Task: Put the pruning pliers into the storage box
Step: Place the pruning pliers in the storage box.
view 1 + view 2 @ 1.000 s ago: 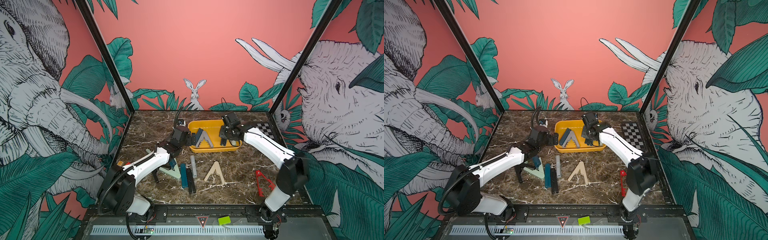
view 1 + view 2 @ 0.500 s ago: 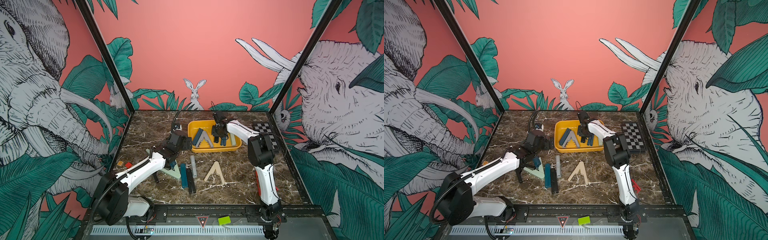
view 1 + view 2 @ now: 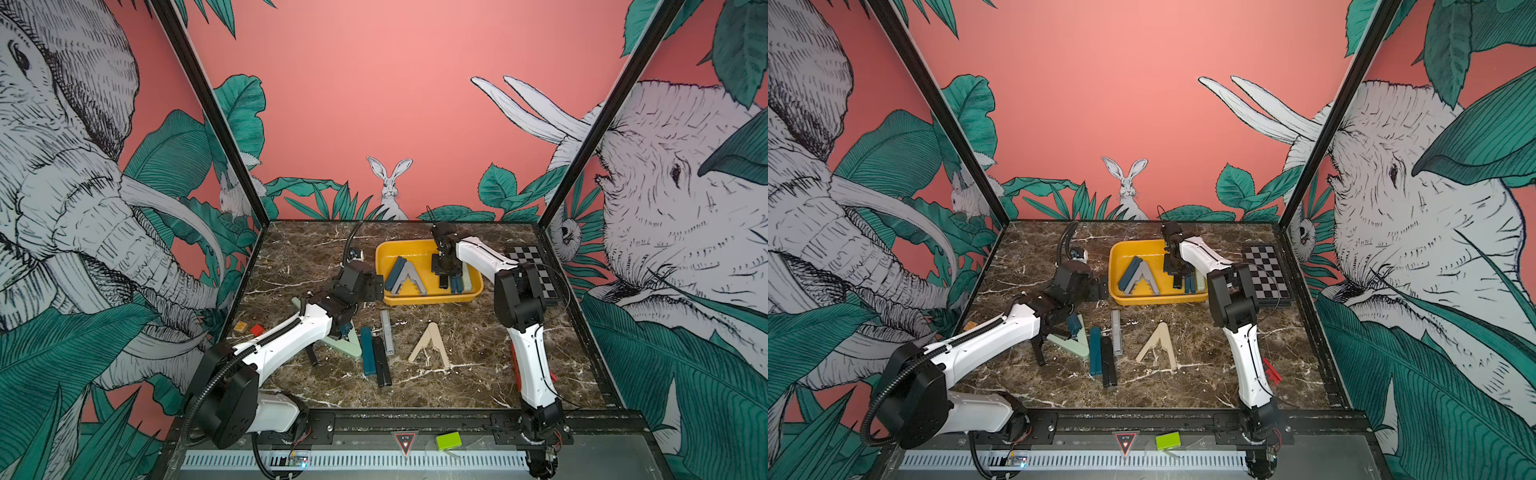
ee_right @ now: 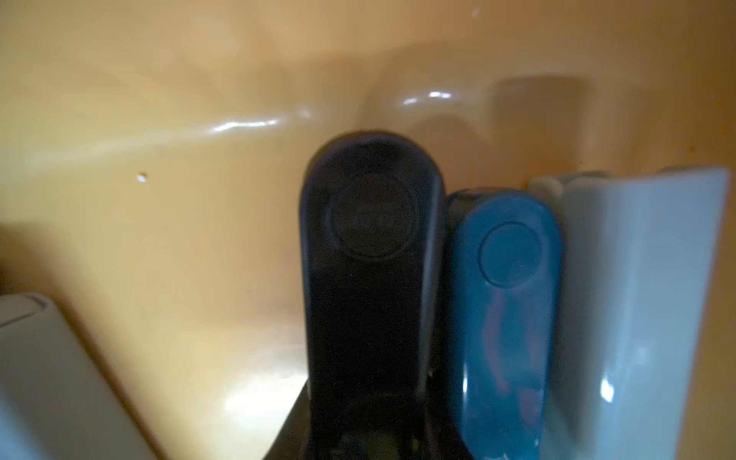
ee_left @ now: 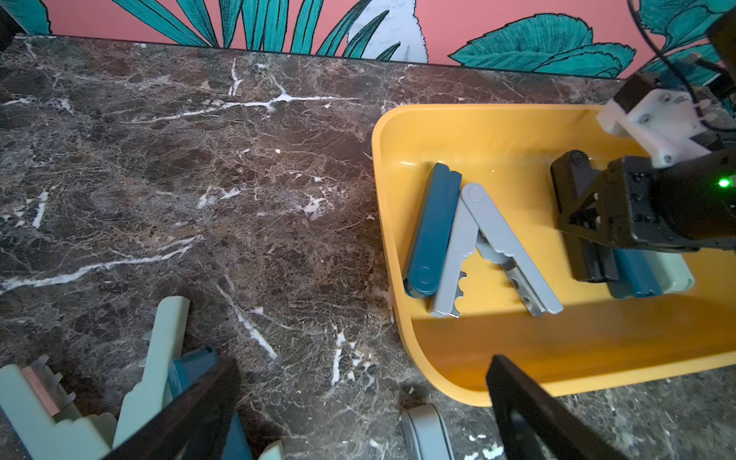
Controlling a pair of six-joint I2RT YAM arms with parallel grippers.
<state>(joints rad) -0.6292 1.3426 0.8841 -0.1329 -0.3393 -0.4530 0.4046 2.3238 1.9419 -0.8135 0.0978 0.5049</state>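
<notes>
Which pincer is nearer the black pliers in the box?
Right. The right pincer is down inside the box, closed on the black pliers. The left pincer is open, just outside the box's wall on the robot's left, touching neither.

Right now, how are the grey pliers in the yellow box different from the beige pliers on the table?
The grey pliers lie inside the yellow box; the beige pliers lie outside it on the marble table. The grey pliers touch folded teal pliers; the beige pliers touch nothing else. Both are spread open in a V, hinge toward the back wall.
</notes>
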